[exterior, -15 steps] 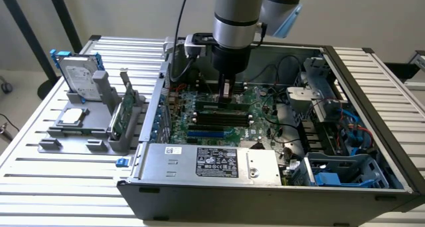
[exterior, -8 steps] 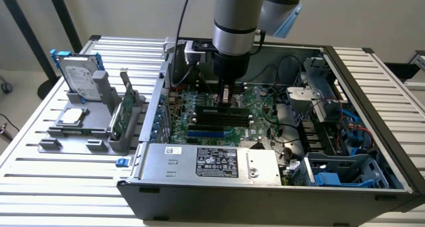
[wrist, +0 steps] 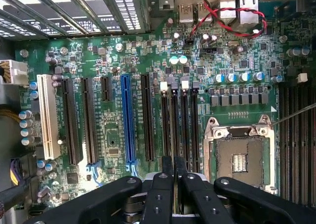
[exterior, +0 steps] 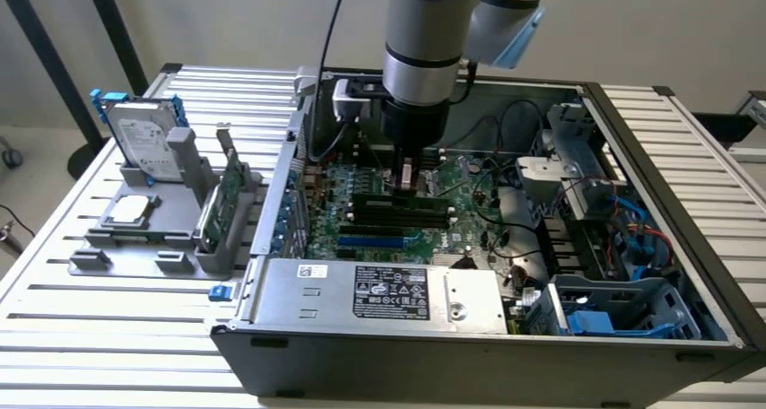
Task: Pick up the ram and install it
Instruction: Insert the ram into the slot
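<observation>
I'm down inside the open case (exterior: 479, 366), and my fingers (wrist: 174, 172) hang right over the bank of four black slots (wrist: 178, 120) beside the bare socket (wrist: 240, 157). In the exterior view they (exterior: 408, 183) sit low over the motherboard (exterior: 467, 180), just above those same slots (exterior: 401, 213).

The fingers are pressed almost together, with only a thin dark sliver between the two tips. That sliver lines up with one of the middle slots, running the same way the slot runs. Is the ram's edge in there? I cannot tell: seen from the wrist, whatever sits in the gap is too thin and dark to read as a green stick.

The slots lie with their long axis across the case, from the exterior view's left to its right, and the gap between my fingers runs parallel to them.

Off on the worktop (exterior: 108, 337), at the exterior view's left, stands the grey holder (exterior: 120, 258). A green board (exterior: 211, 213) stands on edge in it, its long axis pointing away from the camera, well apart from me. I cannot say whether that is the ram or a wider card. A hard drive (exterior: 142, 135) leans at the far end of the holder.
</observation>
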`<state>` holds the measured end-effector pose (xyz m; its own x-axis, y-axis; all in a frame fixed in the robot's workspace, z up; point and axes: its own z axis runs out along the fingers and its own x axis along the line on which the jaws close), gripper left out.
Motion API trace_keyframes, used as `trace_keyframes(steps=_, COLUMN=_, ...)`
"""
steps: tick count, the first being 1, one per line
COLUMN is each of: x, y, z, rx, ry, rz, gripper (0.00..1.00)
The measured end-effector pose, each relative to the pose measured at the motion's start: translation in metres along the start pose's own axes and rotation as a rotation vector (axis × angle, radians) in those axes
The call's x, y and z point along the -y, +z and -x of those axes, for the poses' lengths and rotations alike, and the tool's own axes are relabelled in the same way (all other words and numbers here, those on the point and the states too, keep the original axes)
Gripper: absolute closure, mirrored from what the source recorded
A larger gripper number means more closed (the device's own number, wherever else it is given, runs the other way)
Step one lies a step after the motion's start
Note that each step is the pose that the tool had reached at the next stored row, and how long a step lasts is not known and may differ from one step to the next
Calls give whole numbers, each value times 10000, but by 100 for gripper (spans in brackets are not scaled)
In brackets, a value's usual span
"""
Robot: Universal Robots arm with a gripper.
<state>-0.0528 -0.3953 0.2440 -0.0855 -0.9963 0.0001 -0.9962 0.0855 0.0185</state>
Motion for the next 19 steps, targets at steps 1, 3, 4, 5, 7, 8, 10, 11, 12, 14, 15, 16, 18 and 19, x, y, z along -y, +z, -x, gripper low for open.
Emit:
trace_keyframes(steps=1, x=3, y=2, z=0, rx=2, ry=-1, rz=-1, gripper=87)
trace_keyframes(steps=3, x=10, y=3, z=0, rx=0, ry=-1, rz=0, gripper=87)
trace_keyframes(steps=4, x=17, y=5, z=0, rx=1, ry=0, rz=-1, gripper=87)
trace_keyframes(steps=5, x=23, y=6, z=-1, rx=2, ry=-1, rz=-1, gripper=87)
trace_keyframes(steps=7, x=34, y=11, z=-1, rx=2, ry=0, rz=-1, gripper=87)
trace_keyframes(steps=8, x=38, y=14, z=-2, rx=2, ry=0, rz=-1, gripper=87)
trace_keyframes(steps=10, x=44, y=19, z=-4, rx=2, ry=-1, rz=0, gripper=87)
trace_keyframes(steps=11, x=46, y=23, z=-5, rx=1, ry=0, rz=0, gripper=87)
trace_keyframes(steps=12, x=47, y=27, z=-6, rx=0, ry=0, rz=1, gripper=87)
trace_keyframes(steps=14, x=50, y=34, z=-12, rx=0, ry=0, rz=0, gripper=87)
trace_keyframes(steps=15, x=51, y=38, z=-16, rx=0, ry=0, rz=0, gripper=87)
trace_keyframes(steps=16, x=53, y=42, z=-20, rx=0, ry=0, rz=0, gripper=87)
trace_keyframes(steps=18, x=54, y=51, z=-25, rx=0, ry=0, rz=0, gripper=87)
trace_keyframes(steps=19, x=54, y=55, z=-27, rx=0, ry=1, rz=0, gripper=87)
